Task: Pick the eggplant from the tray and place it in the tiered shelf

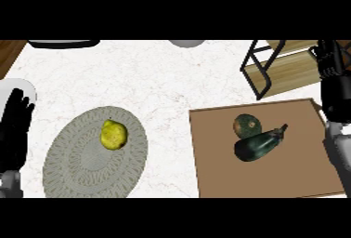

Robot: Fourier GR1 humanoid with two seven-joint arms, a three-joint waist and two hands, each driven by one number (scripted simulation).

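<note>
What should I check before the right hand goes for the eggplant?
1. Eggplant on the tray: ok, it lies there ungrasped.
2. Neighbour: not ok, a round green vegetable sits right against the eggplant's upper left side, so come in from the lower right.
3. Right hand: cannot tell if open; it shows at the right edge, over the shelf, holding nothing visible.
4. Tiered shelf: ok, the wooden boards in view carry nothing.
5. Left hand: ok, open at the left edge, apart from the tray.
6. Lemon on the woven mat: ok, off the route between tray and shelf.
</note>
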